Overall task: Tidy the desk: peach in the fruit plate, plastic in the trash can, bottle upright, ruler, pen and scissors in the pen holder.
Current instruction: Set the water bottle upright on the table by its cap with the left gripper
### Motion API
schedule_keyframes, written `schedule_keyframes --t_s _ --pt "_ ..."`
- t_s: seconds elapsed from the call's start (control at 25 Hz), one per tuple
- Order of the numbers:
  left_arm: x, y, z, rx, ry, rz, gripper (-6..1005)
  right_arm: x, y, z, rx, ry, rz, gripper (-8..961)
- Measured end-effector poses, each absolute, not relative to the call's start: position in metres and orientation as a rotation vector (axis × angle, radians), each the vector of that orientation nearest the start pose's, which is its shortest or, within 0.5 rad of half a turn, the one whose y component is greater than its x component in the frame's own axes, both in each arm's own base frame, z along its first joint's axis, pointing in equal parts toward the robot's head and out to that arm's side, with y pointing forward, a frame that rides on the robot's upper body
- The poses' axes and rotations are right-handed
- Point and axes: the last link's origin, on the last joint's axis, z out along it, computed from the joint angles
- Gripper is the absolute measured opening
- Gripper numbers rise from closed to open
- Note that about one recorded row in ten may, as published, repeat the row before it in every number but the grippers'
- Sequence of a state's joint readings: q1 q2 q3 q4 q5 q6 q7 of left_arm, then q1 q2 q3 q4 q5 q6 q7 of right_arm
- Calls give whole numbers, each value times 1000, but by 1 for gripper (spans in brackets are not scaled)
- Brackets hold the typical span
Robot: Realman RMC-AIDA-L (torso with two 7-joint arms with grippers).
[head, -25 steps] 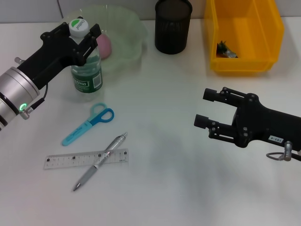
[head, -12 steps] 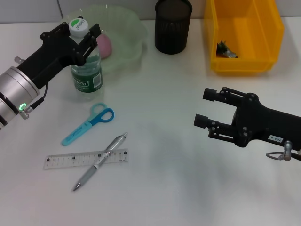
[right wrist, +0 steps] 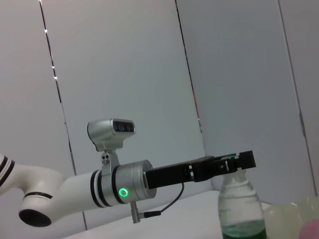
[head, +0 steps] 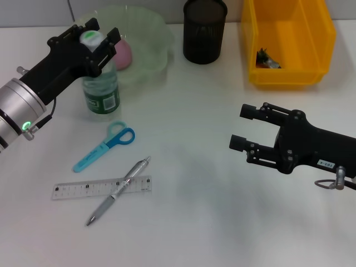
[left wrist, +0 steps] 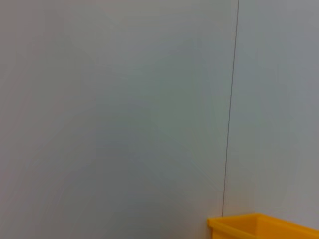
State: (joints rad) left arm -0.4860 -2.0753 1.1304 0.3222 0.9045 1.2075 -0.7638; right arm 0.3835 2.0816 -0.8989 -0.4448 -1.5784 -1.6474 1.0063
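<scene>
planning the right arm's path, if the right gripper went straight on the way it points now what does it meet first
Likely nothing soon: the right gripper, open, points across bare table toward the bottle in the left gripper. Depth is unclear.

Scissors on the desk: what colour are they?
Light blue scissors with darker blue handle loops, clearest in the head view.

The left gripper hides the bottle neck; the frame crops the yellow bin.

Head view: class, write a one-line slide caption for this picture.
Left gripper astride the upright bottle at its cap; scissors, pen and ruler lie on the desk.
</scene>
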Motion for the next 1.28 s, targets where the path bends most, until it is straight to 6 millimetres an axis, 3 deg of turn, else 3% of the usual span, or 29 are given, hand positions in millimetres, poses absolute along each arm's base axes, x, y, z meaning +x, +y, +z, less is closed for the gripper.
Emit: schedule_keyframes --t_s 0.64,0.92,1.28 --pt "-265 354 -7 -2076 -443 -1013 547 268 276 -25 -2595 428 1089 726" --pt "-264 351 -5 -2076 -430 -1034 750 268 276 -25 -2595 428 1089 726" --pt "-260 339 4 -2068 -353 -1108 767 268 276 -25 -2593 430 1086 726"
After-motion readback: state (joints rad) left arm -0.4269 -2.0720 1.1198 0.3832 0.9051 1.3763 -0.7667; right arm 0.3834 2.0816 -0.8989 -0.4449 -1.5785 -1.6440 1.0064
